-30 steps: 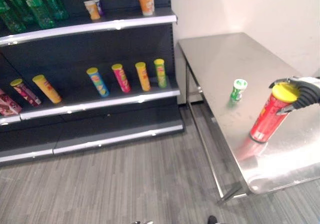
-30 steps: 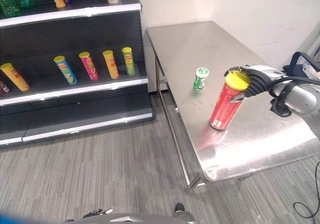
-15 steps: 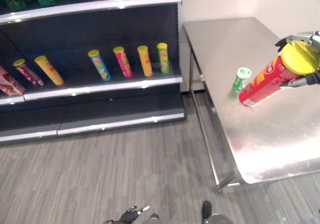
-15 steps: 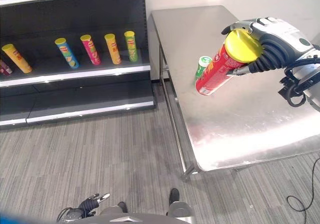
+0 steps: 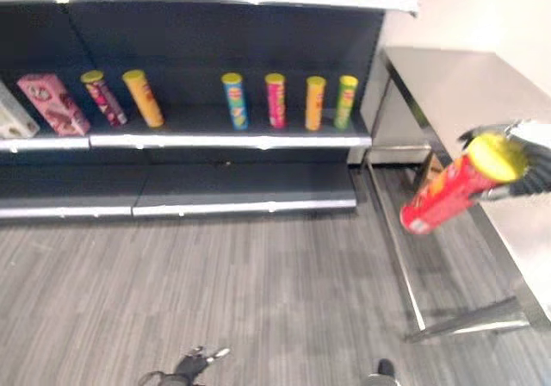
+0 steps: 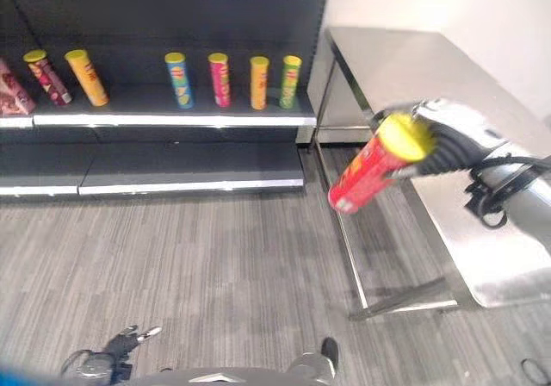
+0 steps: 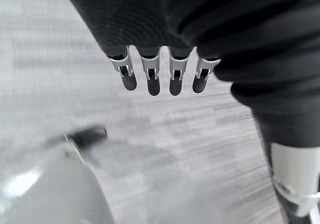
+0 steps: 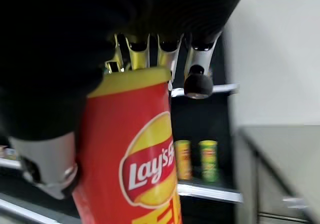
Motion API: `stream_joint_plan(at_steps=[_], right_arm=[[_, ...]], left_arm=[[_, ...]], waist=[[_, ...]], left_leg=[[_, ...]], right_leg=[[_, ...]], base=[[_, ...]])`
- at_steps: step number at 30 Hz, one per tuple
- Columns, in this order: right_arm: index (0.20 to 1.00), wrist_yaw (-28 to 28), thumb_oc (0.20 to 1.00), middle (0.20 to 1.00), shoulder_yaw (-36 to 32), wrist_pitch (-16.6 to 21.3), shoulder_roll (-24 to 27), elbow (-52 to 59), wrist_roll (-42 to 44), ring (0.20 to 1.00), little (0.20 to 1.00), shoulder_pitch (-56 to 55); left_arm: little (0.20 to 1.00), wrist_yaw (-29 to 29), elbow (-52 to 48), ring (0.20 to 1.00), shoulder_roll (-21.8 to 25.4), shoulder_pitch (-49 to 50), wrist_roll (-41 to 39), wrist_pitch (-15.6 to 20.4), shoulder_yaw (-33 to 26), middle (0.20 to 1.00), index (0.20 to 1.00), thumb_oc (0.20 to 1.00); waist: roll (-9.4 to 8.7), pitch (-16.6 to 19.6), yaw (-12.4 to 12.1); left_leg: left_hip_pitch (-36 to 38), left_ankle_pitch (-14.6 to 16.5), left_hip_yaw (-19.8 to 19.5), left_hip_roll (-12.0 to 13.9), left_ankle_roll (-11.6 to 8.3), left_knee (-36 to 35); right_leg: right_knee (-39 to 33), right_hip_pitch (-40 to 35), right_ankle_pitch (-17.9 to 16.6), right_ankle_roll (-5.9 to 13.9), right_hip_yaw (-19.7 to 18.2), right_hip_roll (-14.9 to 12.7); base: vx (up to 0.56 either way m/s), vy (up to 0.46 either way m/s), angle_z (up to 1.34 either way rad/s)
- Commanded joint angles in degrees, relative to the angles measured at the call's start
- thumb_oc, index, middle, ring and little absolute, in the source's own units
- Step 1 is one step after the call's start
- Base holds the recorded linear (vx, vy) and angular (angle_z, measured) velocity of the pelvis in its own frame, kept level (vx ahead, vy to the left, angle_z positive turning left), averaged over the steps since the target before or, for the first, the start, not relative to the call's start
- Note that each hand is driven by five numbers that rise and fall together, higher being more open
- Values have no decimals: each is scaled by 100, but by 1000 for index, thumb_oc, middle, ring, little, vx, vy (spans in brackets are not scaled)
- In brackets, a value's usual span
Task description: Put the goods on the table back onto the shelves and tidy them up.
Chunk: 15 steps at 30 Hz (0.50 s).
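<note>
the left hand [image 7: 160, 74] hangs low over the grey floor [image 5: 258, 291], its fingers [image 7: 150, 81] straight and relaxed, holding nothing.

the right hand [image 6: 452, 140] is curled round the yellow-lidded end of a red can [image 6: 374, 166], thumb on one side and fingers on the other. the can is held in the air, tilted with its base pointing down toward the floor, just off the near edge of the steel table [image 6: 482, 231] and in front of its leg [image 6: 340, 218].

between the can and the shelves [image 5: 215, 140] lies open floor. on the middle shelf four upright cans stand in a row near the right end: a blue can [image 5: 233, 101], a pink can [image 5: 275, 100], an orange can [image 5: 315, 102] and a green can [image 5: 346, 102], each with a yellow lid, close together but apart. further left on that shelf lean a yellow can [image 5: 142, 98] and a dark red can [image 5: 102, 97], then a pink box [image 5: 52, 103]. the shelf below [image 5: 241, 205] carries nothing visible. the table's far end butts up beside the shelves' right end, against the pale wall [image 5: 482, 7].
</note>
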State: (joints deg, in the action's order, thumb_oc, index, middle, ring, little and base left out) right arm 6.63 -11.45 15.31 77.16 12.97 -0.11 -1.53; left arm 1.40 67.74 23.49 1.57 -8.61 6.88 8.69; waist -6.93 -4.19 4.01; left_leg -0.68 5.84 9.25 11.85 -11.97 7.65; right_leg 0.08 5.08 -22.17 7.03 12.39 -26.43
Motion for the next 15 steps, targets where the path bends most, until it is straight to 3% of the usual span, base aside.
stream_joint_plan(at_steps=[1, 2, 4, 5, 6, 7, 8, 9, 12, 14, 15], right_arm=[[200, -343, 200, 200, 300, -177, 401, -213, -147, 200, 200, 1451], [200, -300, 200, 200, 488, -200, 381, -176, -121, 200, 200, 1622], [200, -276, 200, 200, 591, -168, 366, -88, -77, 200, 200, 1761], [200, -282, 200, 200, 670, -146, 357, -49, -47, 200, 200, 1853], [200, -283, 200, 200, 696, -146, 358, -56, -47, 200, 200, 1883], [200, -290, 200, 200, 831, -124, 335, -11, -4, 200, 200, 2049], [200, -239, 200, 200, 1131, -117, 280, 98, 48, 200, 200, 2361], [200, -222, 200, 200, 1351, -121, 216, 151, 50, 200, 200, 2583], [200, -189, 200, 200, 1977, -126, 7, 155, 0, 200, 200, 3125], [200, -171, 200, 200, 2300, -148, -72, 113, -21, 200, 200, 3400], [200, -134, 200, 200, 2594, -161, -155, 131, -89, 200, 200, 3621]], left_arm=[[1000, 58, -132, 1000, -105, -183, 144, 5, -121, 1000, 1000, 1000], [1000, 83, -80, 1000, -38, -172, 255, -16, -213, 1000, 1000, 1000], [1000, 101, 21, 1000, 5, -137, 358, -46, -248, 1000, 1000, 1000], [1000, 113, 66, 1000, -6, -129, 369, -51, -239, 1000, 1000, 1000], [1000, 113, 67, 1000, -7, -130, 369, -50, -245, 1000, 1000, 1000], [1000, 112, 101, 1000, -18, -158, 372, -56, -237, 1000, 1000, 1000], [1000, 138, 128, 1000, -85, -184, 325, -79, -222, 1000, 1000, 1000], [1000, 132, 109, 1000, -132, -189, 307, -73, -219, 1000, 1000, 1000], [1000, 180, 118, 1000, -268, -210, 279, -80, -145, 1000, 1000, 1000], [1000, 205, 108, 1000, -314, -219, 304, -89, -141, 1000, 1000, 1000], [1000, 221, 84, 1000, -332, -240, 382, -86, -72, 1000, 1000, 1000]], waist=[[326, -208, -132], [328, -272, -72], [359, -320, -71], [364, -339, -74], [366, -333, -70], [367, -355, -73], [353, -417, -63], [339, -455, -65], [334, -499, -93], [371, -506, -42], [377, -499, -34]], left_leg=[[291, -638, 186, 74, 321, -1265], [341, -584, 192, -95, 454, -1265], [418, -552, 203, -231, 571, -1265], [438, -547, 191, -305, 599, -1265], [422, -560, 193, -303, 599, -1265], [445, -542, 159, -383, 625, -1265], [491, -479, 66, -556, 685, -1265], [523, -435, 20, -663, 726, -1265], [608, -354, -99, -900, 813, -1265], [655, -301, -176, -944, 835, -1265], [774, -192, -296, -1088, 876, -1265]], right_leg=[[701, -162, 802, 689, 471, -199], [1036, 47, 1326, 505, 111, 343], [1218, 177, 1987, 325, -124, 1030], [1224, 220, 2145, 249, -198, 1305], [1212, 231, 2128, 243, -199, 1309], [1169, 268, 2232, 188, -305, 1575], [975, 331, 2349, 113, -603, 2100], [768, 394, 2273, 88, -745, 2324], [240, 650, 1907, 84, -666, 2507], [116, 768, 1785, 131, -574, 2516], [-171, 754, 1678, 178, -384, 2443]], base=[[5, 645, -38], [35, 565, -21], [77, 364, -2], [50, 137, -11], [56, 120, -6], [101, 140, 20], [166, 183, 11], [177, 151, 25], [158, 59, 2], [163, 10, 6], [140, 4, 26]])
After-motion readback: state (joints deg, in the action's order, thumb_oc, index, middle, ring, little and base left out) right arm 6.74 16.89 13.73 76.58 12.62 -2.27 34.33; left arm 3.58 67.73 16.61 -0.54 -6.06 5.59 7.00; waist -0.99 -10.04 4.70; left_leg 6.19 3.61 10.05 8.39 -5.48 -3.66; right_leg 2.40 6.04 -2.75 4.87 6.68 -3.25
